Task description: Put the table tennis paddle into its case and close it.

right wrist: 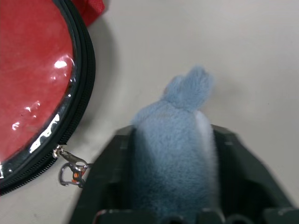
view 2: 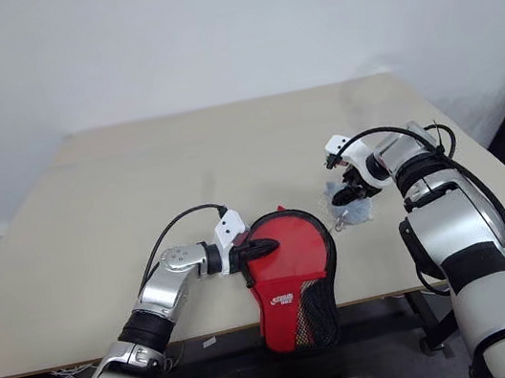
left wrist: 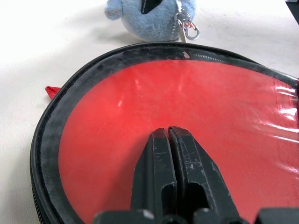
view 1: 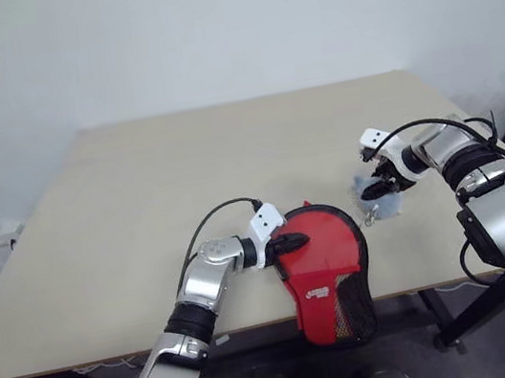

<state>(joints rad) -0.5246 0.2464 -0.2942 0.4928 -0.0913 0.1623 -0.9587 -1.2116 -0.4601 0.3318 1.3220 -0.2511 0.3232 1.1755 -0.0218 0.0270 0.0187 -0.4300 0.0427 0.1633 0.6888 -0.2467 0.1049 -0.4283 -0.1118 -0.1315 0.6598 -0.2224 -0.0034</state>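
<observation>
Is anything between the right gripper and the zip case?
Yes. The right gripper is closing around a small fluffy blue-grey plush charm lying on the beige table beside the black-trimmed see-through case. The red paddle already sits inside.

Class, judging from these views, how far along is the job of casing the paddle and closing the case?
Done: the table tennis paddle lies inside its case, red face showing through the clear side. In hand: the left gripper, shut, presses on the case; the right gripper is closing on the fluffy blue zip charm. Left: whether the zip is fully closed can't be told.
</observation>
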